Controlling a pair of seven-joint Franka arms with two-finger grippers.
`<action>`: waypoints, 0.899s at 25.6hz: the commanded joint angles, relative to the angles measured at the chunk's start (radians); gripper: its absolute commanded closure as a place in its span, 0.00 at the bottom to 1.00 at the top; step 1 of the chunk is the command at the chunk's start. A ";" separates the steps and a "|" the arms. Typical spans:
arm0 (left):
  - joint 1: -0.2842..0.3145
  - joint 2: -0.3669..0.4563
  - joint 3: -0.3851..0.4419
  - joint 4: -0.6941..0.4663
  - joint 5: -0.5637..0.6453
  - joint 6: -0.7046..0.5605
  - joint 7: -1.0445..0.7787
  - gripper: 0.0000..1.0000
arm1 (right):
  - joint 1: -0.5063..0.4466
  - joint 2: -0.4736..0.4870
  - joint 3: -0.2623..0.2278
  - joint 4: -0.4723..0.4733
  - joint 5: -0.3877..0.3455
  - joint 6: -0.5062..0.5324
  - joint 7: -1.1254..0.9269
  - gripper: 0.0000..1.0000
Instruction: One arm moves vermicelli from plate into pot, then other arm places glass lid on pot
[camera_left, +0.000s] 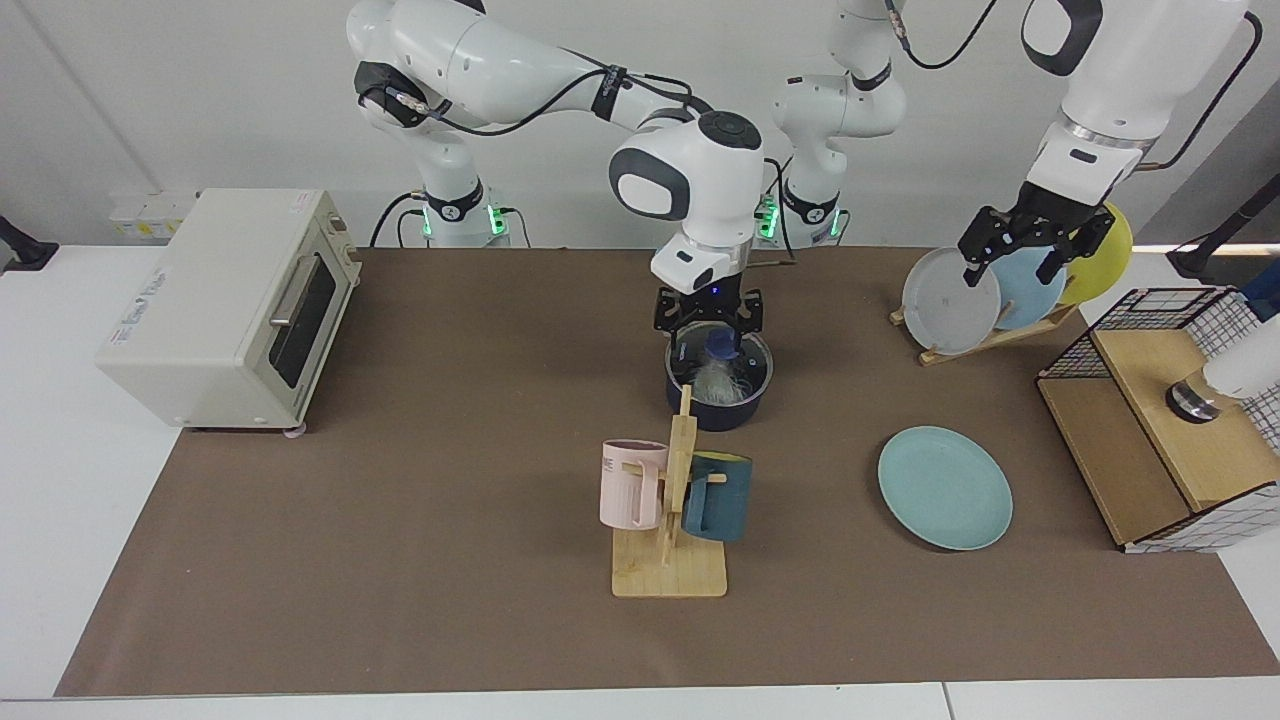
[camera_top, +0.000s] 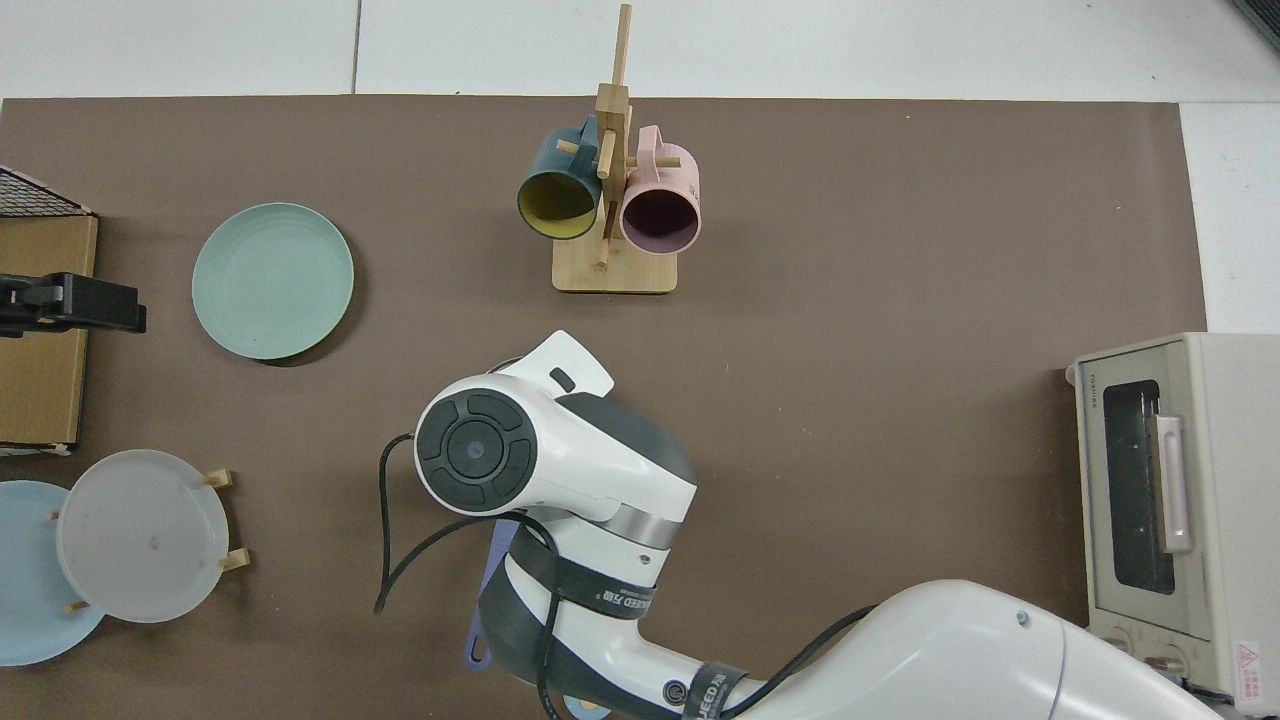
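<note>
The dark pot (camera_left: 728, 412) stands mid-table behind the mug rack. The glass lid (camera_left: 738, 370) lies on the pot, its blue knob free of the fingers. Whitish vermicelli (camera_left: 712, 380) shows through the glass inside the pot. My right gripper (camera_left: 707, 322) hangs open just above the knob. The teal plate (camera_left: 945, 487) (camera_top: 272, 280) lies bare toward the left arm's side. My left gripper (camera_left: 1012, 248) waits open, raised by the plate rack. In the top view the right arm's wrist (camera_top: 520, 450) hides the pot; only its blue handle (camera_top: 487, 612) shows.
A wooden mug rack (camera_left: 672, 560) with a pink mug (camera_left: 630, 485) and a dark teal mug (camera_left: 715, 497) stands in front of the pot. A toaster oven (camera_left: 225, 305), an upright plate rack (camera_left: 985, 285) and a wire-and-wood box (camera_left: 1165, 420) stand at the table's sides.
</note>
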 joint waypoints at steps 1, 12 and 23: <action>0.004 -0.011 -0.005 -0.009 0.005 -0.009 -0.012 0.00 | -0.080 -0.144 0.032 0.003 0.061 -0.160 -0.083 0.00; 0.005 -0.009 -0.005 -0.009 0.005 -0.009 -0.012 0.00 | 0.122 -0.456 -0.539 -0.010 0.463 -0.236 -0.394 0.00; 0.004 -0.011 -0.005 -0.009 0.005 -0.009 -0.012 0.00 | 0.083 -0.520 -0.836 -0.039 0.597 -0.234 -0.632 0.00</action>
